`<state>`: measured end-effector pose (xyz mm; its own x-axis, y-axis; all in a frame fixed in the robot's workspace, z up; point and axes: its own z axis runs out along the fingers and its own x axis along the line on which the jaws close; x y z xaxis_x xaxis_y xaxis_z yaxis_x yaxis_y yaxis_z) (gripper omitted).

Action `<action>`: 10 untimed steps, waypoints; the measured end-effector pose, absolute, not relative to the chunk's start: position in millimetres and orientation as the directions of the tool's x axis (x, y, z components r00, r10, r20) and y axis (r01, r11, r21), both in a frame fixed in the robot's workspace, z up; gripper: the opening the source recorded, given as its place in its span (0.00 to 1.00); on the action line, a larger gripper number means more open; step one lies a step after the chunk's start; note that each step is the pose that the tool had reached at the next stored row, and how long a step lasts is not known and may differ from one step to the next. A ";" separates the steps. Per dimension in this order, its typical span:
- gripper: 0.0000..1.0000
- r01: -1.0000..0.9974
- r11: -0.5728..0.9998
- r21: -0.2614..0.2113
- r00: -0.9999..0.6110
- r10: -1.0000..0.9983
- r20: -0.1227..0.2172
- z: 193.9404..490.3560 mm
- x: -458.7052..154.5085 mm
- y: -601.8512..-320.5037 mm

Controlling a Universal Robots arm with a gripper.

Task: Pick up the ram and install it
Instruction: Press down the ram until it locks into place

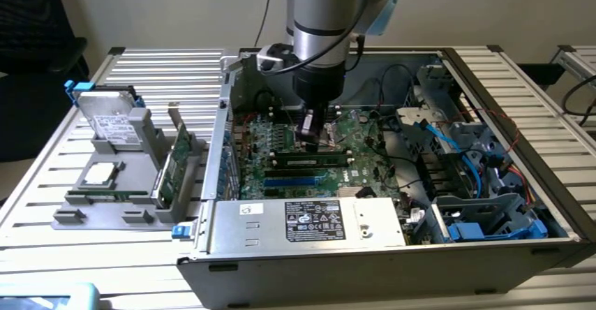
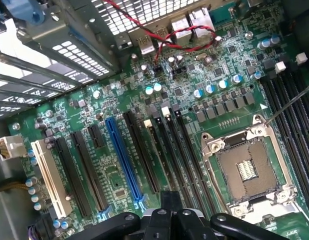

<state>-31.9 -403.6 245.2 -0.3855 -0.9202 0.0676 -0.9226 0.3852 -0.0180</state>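
A slatted aluminium desk point(image 1: 139, 65) of pale ribbed profiles carries the whole setup. On it sits an open computer case point(image 1: 373, 254), a grey sheet-metal box with its side panel off and a boxy silver power supply point(image 1: 308, 223) with a black label along its near edge. Inside lies the green motherboard point(image 2: 204, 75), matte and densely dotted with round silver-topped capacitors, long black slots, one blue slot point(image 2: 123, 160), one cream slot point(image 2: 48, 172) and a square metal-framed CPU socket point(image 2: 247, 170). Blue and black cables point(image 1: 447, 142) run through the drive bay toward the exterior view's right. At the exterior view's left a grey plastic fixture point(image 1: 121, 198) holds a hard drive point(image 1: 112, 125) upright, a flat square chip point(image 1: 100, 174) and a green expansion card point(image 1: 177, 167) standing on edge. The grey cylindrical robot arm point(image 1: 326, 17) reaches straight down into the case, and its black hand point(image 1: 312, 132) is drawn together, poised low over the board. The ram point(image 1: 312, 161), a long thin green stick, lies along a slot in the motherboard, directly beneath the hand's tip; whether the two are touching I cannot tell.
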 end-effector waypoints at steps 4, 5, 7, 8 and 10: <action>0.11 -0.898 0.440 -0.018 -0.441 -0.895 0.067 244.8 -31.8 -403.6; 0.11 -0.891 0.454 -0.018 -0.454 -0.888 0.067 244.7 -31.8 -403.6; 0.11 -0.876 0.482 -0.018 -0.482 -0.874 0.067 244.5 -31.9 -403.5; 0.11 -0.869 0.495 -0.018 -0.495 -0.867 0.067 244.5 -31.8 -403.6; 0.11 -0.855 0.518 -0.018 -0.518 -0.853 0.067 244.5 -31.9 -403.5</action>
